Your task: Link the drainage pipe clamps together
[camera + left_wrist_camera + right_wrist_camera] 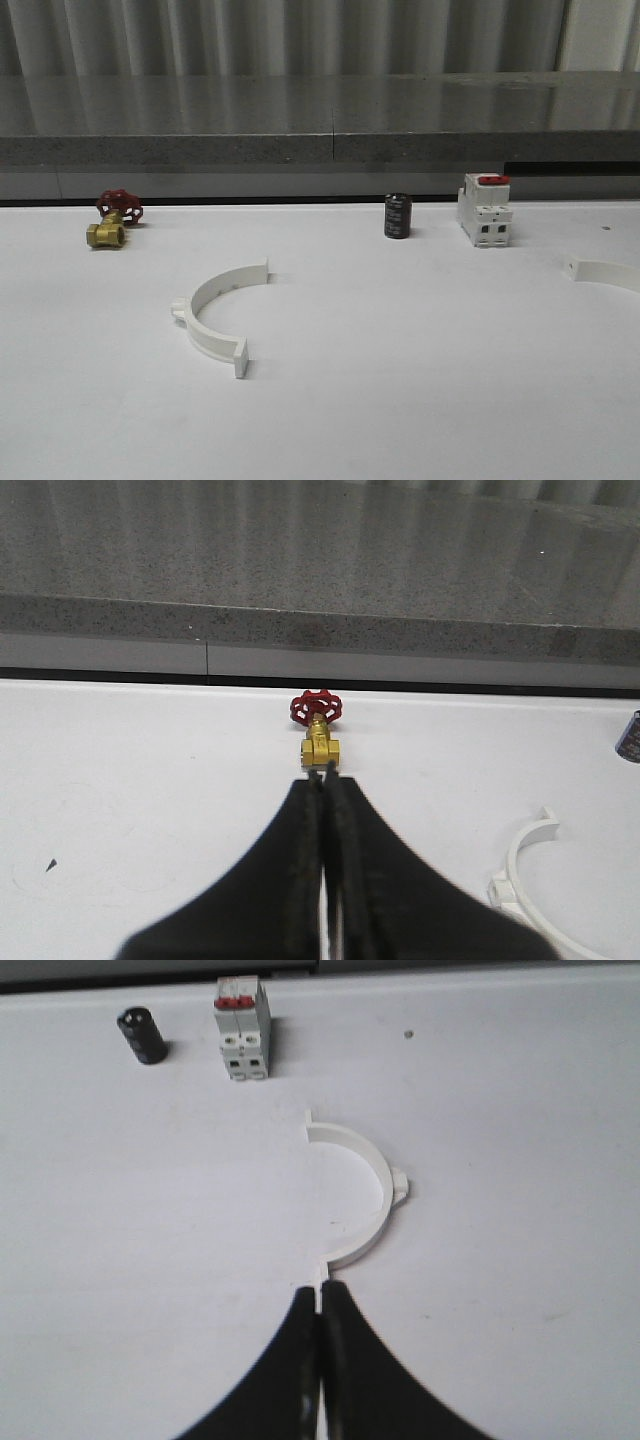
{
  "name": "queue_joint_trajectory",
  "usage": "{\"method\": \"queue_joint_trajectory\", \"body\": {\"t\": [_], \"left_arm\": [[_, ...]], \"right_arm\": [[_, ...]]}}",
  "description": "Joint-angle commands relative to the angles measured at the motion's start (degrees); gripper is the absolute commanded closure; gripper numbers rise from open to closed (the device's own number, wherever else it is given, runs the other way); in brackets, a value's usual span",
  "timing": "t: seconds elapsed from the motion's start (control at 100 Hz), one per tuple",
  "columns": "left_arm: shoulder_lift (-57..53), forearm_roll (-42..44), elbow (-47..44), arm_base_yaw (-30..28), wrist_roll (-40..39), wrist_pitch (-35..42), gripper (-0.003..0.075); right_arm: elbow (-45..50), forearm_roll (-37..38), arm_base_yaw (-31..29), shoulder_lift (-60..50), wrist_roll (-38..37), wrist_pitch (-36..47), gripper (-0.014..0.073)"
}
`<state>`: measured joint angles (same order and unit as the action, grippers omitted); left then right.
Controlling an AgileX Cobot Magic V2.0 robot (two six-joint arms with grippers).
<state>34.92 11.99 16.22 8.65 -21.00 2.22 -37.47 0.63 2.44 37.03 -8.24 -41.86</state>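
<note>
We count two clamp halves on the white table (420,400): the left clamp half (215,306) lies flat near the middle with bare table all around it, while the right clamp half (608,272) runs off the right edge, so we see perhaps only its tip. Along the back edge stand one brass valve (112,222), one black cylinder (398,216) and one breaker (484,209). The left gripper (322,780) is pressed closed on nothing. The right gripper (320,1295) is likewise closed, held well above the table.

Two white half-ring clamps (215,305) (606,272), well apart
</note>
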Motion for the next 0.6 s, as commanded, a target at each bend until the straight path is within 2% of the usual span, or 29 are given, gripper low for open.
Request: {"method": "queue_joint_trajectory", "body": {"t": [0.0, 0.11, 0.18, 0.25, 0.35, 0.45, 0.5, 0.59], "left_arm": [[-0.14, -0.15, 1.65, -0.21, -0.56, 4.07, 0.0740], [-0.14, -0.15, 1.65, -0.21, -0.56, 4.07, 0.0740], [-0.14, -0.15, 1.65, -0.21, -0.56, 4.07, 0.0740], [-0.14, -0.15, 1.65, -0.21, -0.56, 4.07, 0.0740], [-0.14, -0.15, 1.65, -0.21, -0.56, 4.07, 0.0740], [-0.14, -0.15, 1.65, -0.21, -0.56, 4.07, 0.0740], [-0.14, -0.15, 1.65, -0.21, -0.56, 3.96, 0.0740], [-0.14, -0.15, 1.65, -0.21, -0.56, 4.03, 0.0740]], "right_arm": [[-3.26, 0.09, -0.10, 4.40, 0.36, 2.40, 0.0662], [-3.45, 0.09, -0.10, 7.85, 0.36, 3.09, 0.0650], [-3.52, 0.09, -0.10, 9.42, 0.36, 3.09, 0.0593], [-3.52, 0.09, -0.10, 10.52, 0.36, 2.81, 0.0470], [-3.52, 0.09, -0.10, 10.90, 0.30, 3.51, 0.0198], [-3.52, -0.05, -0.10, 10.90, -0.39, 4.41, -0.0016], [-3.64, -0.11, -0.10, 11.01, -1.17, 4.61, -0.0062], [-4.84, -0.11, -0.10, 12.73, -3.05, 3.38, -0.0051]]}}
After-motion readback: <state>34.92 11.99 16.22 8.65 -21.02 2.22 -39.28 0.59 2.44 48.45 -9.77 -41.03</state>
